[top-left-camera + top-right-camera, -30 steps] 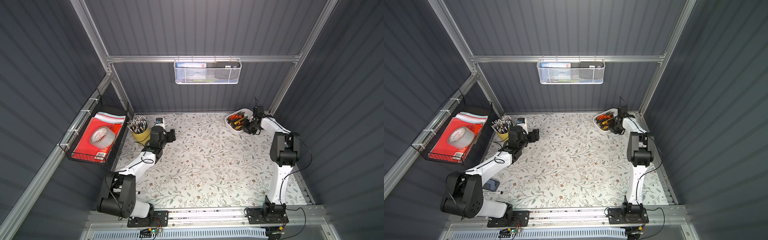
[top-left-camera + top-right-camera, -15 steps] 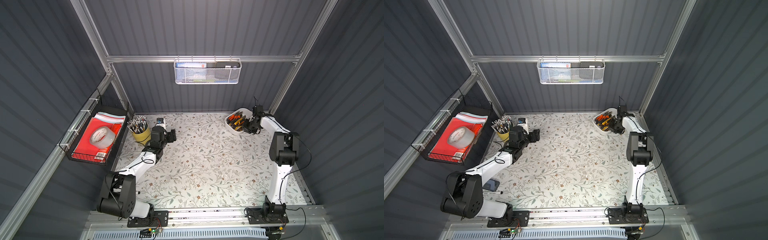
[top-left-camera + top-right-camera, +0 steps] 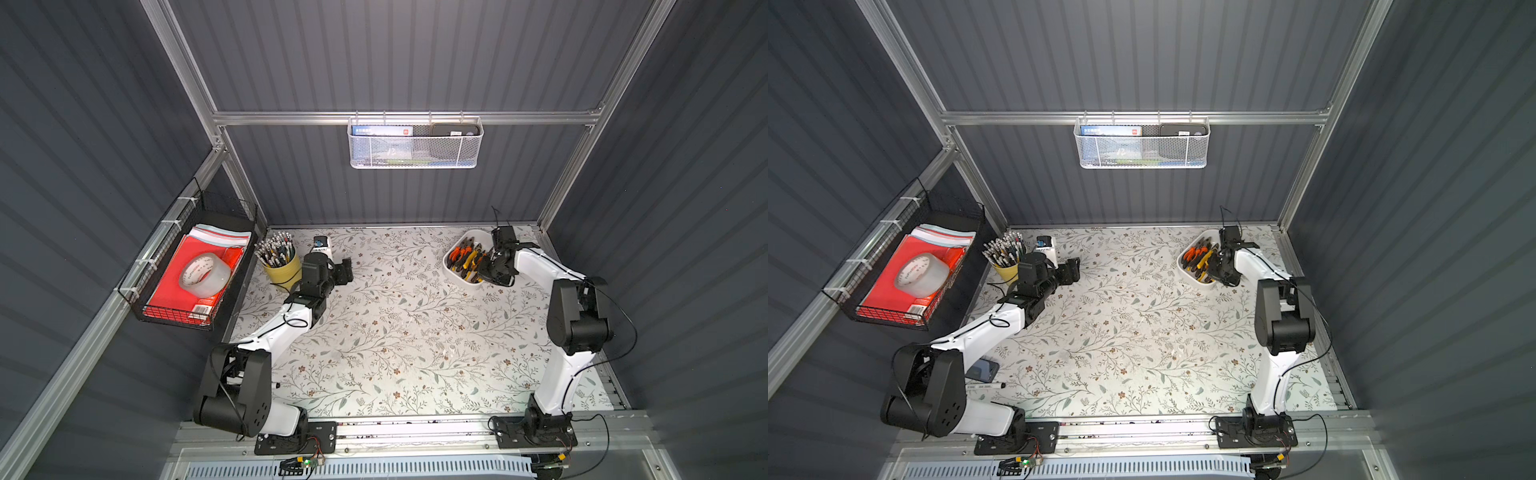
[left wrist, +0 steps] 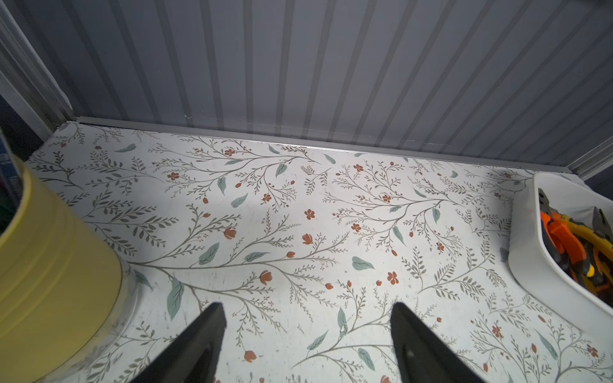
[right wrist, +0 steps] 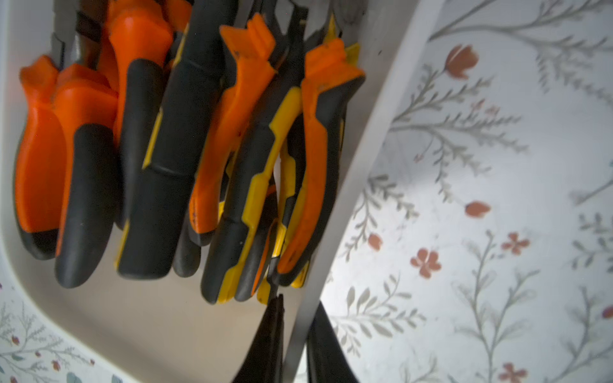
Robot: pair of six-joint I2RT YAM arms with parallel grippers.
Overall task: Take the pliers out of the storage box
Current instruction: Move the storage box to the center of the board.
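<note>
One box (image 4: 527, 258) sits at the far right corner of the bench (image 3: 395, 332), with one heap of pliers (image 5: 212, 149) inside. I see at least seven handles, too overlapped for an exact count. They lie along the box's length, metal noses toward the back wall, handle ends toward my right fingers (image 5: 268, 341). Those pinch the box's side wall — one inside, one outside. My left fingers (image 4: 199, 348) stand wide over the bench — holding nothing.

Colours on my feed right now
The pliers (image 5: 212, 139) have orange-and-black or yellow-and-black handles; the storage box (image 5: 149, 315) is plain white; the counter (image 3: 395, 332) is white, printed with grey-green sprigs and rust-red flowers; the cup (image 4: 49, 282) is yellow.
</note>
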